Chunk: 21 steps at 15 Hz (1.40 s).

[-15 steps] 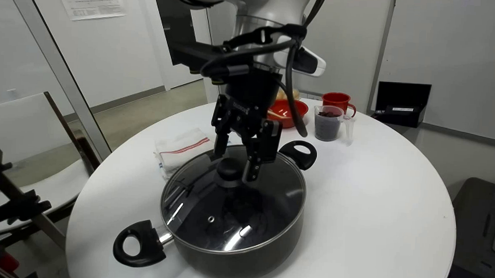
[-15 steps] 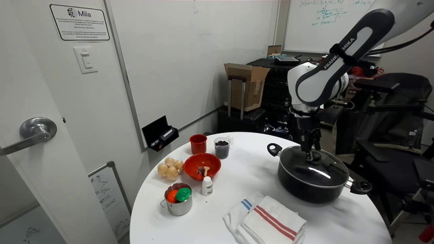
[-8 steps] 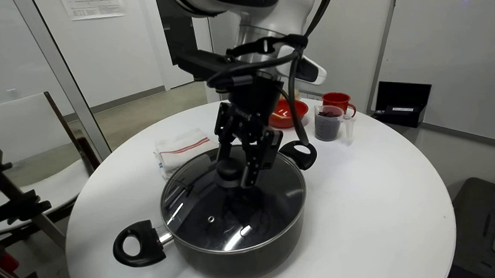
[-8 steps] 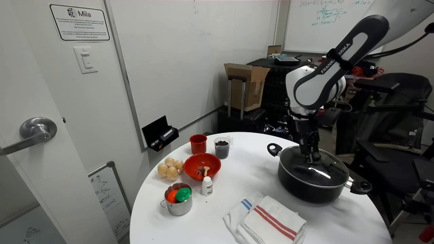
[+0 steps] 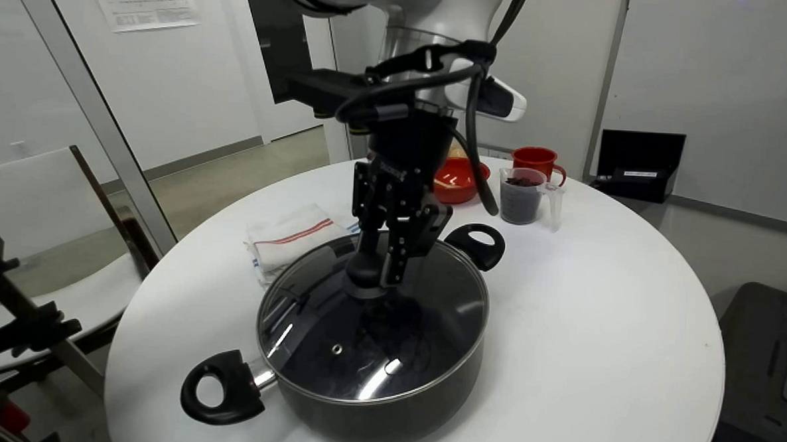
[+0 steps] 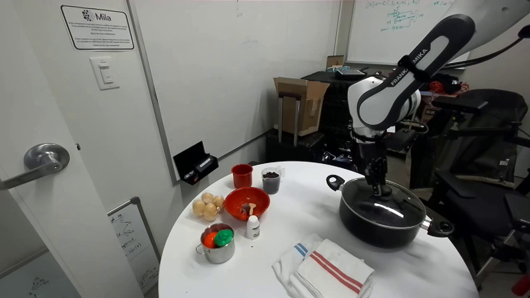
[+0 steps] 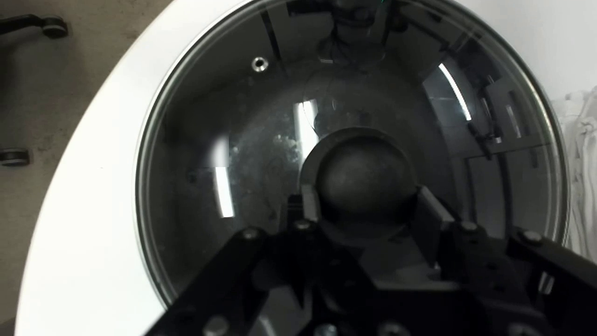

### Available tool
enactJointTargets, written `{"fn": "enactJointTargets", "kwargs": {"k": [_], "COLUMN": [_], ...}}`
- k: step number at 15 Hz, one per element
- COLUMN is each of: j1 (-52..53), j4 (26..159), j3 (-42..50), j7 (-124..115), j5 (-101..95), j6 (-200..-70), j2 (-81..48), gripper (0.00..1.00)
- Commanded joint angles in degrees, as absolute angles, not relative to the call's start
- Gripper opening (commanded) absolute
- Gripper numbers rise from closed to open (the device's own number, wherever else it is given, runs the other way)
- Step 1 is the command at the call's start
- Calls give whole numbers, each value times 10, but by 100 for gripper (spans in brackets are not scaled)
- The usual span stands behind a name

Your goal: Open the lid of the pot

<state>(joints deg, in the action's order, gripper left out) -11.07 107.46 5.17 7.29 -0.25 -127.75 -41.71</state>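
Observation:
The glass lid point(image 5: 421, 342), with a metal rim and a small vent hole, sits level on the black pot point(image 5: 384, 423) in both exterior views. Its round black knob point(image 7: 366, 175) is between the two fingers of my gripper point(image 7: 371, 204), one pad point(image 7: 431, 207) on each side, with no clear gap visible in the wrist view. The gripper comes down from above and is shut on the knob. In an exterior view the near finger point(image 5: 393, 267) partly covers the knob. The lid's rim rests on the pot all round, as far as I can see.
A loop handle point(image 5: 475, 246) and another handle point(image 5: 222, 387) stick out from the pot. Folded towels point(image 6: 331, 269) lie close by. Farther off stand a red bowl point(image 6: 247, 203), a red mug point(image 6: 242, 176), a measuring cup point(image 6: 271, 181), eggs point(image 6: 208, 205), a white bottle point(image 6: 253, 227) and a metal cup point(image 6: 218, 244).
My gripper has lowered around the knob, then its fingers have come together on it and the hand has risen slightly. The pot and lid have shifted barely, if at all.

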Motion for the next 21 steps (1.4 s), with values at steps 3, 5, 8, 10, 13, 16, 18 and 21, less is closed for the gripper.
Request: {"fn": "enactJointTargets", "kwargs": {"k": [3, 5, 8, 10, 13, 16, 18, 21], "j1": [-119, -120, -119, -118, -114, -104, -92, -65], "j4": [1080, 1097, 1122, 1136, 1151, 1152, 1145, 1126], "j3": [48, 47, 48, 47, 45, 41, 38, 34], "j7": [69, 73, 73, 75, 79, 83, 84, 86], "j5": [12, 14, 11, 11, 9, -3, -16, -44], "j6": [-1280, -1286, -1300, -1307, -1314, -1306, -1296, -1281], "j2": [-407, -387, -356, -336, -310, -291, -285, -284], "gripper": [24, 24, 24, 24, 24, 24, 24, 24]}}
